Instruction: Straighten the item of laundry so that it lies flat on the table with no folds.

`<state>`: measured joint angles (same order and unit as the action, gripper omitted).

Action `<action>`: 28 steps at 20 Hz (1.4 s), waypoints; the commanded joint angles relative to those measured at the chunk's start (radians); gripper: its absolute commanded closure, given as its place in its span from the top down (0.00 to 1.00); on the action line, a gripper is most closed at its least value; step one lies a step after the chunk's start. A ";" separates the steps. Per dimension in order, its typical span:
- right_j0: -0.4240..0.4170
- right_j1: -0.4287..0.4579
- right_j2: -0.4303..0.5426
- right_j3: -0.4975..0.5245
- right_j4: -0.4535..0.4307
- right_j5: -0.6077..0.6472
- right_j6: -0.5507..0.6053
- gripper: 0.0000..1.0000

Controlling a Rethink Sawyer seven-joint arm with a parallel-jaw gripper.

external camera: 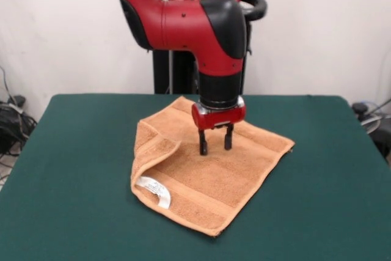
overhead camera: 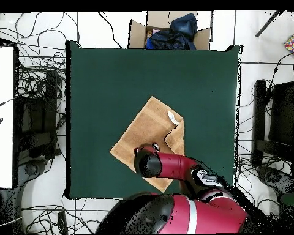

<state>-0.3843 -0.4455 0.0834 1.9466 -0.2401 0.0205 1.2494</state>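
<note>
Gripper: your red-and-black gripper [external camera: 215,145] points straight down, its two black fingers [external camera: 203,143] fully open with nothing between them; whether the tips touch the cloth you cannot tell.
Towel: the small orange-tan terry cloth hand towel [external camera: 208,178] lies right beneath your tool, set cornerwise on the table.
Fold: in the front view, the edge left of your fingers is doubled over onto the towel, a ridge running from beside the tips.
Tag: a small white tag [external camera: 155,190] sits on the folded corner, nearer the camera than your tool.
Table: the large dark green felt-topped table [external camera: 73,169] spreads out all around the towel.
Overhead: the arm hides your tool; the towel [overhead camera: 146,131] shows beyond it.
</note>
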 commanded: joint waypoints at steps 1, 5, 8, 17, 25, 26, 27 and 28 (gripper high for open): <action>-0.032 -0.022 0.034 -0.131 -0.024 0.122 0.069 1.00; -0.030 -0.052 0.032 -0.113 -0.025 0.139 0.076 1.00; -0.036 -0.094 0.032 -0.090 -0.031 0.162 0.074 1.00; -0.046 -0.071 0.039 -0.118 -0.048 0.167 0.074 1.00; -0.035 0.012 0.033 -0.151 -0.062 0.102 0.100 1.00; -0.032 0.017 0.033 -0.150 -0.063 0.095 0.104 1.00; -0.029 0.023 0.032 -0.151 -0.061 0.093 0.108 1.00; -0.026 0.025 0.031 -0.150 -0.062 0.087 0.112 1.00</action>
<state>-0.4296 -0.5011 0.0816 1.8780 -0.2676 0.0955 1.2492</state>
